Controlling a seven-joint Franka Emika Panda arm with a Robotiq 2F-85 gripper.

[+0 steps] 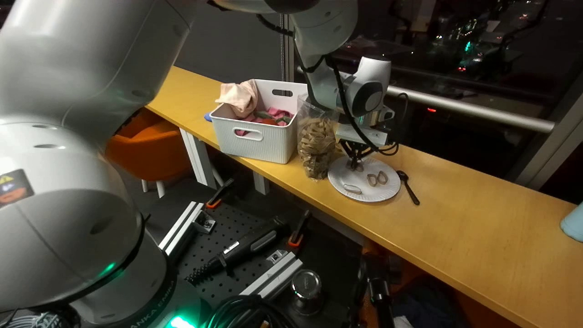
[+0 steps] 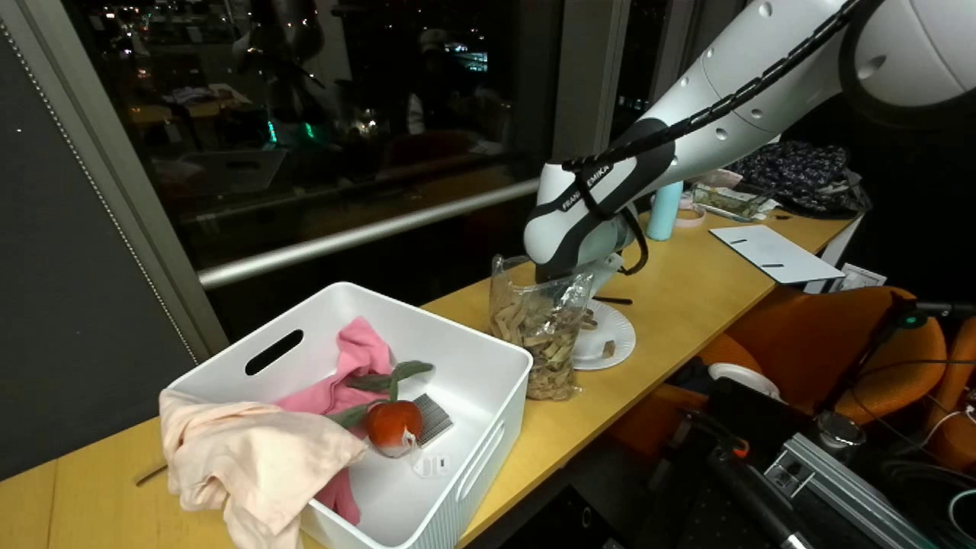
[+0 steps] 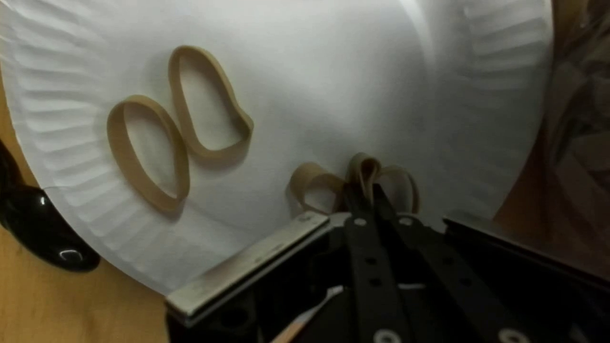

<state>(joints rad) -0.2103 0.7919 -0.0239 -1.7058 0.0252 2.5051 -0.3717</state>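
Observation:
My gripper point(image 3: 367, 196) points down at a white paper plate point(image 3: 305, 85), its fingertips closed together on a thin tan loop point(image 3: 360, 164) that is pinched into a fold between them. Curved tan parts point(image 3: 307, 178) bulge out on both sides of the fingertips; whether they belong to the same loop or to others I cannot tell. Two more tan loops point(image 3: 147, 152) lie side by side on the plate in the wrist view. An exterior view shows a further loop point(image 1: 352, 188) near the plate's front rim, with the gripper point(image 1: 355, 165) over the plate's back part.
A clear bag point(image 1: 314, 146) of similar tan pieces stands against the plate. Beside it sits a white box point(image 2: 457, 335) with pink cloth, a peach cloth point(image 2: 259, 450) and a red fruit-like item. A black spoon point(image 1: 410, 191) lies at the plate's other side. A blue bottle point(image 2: 666, 210) stands farther along.

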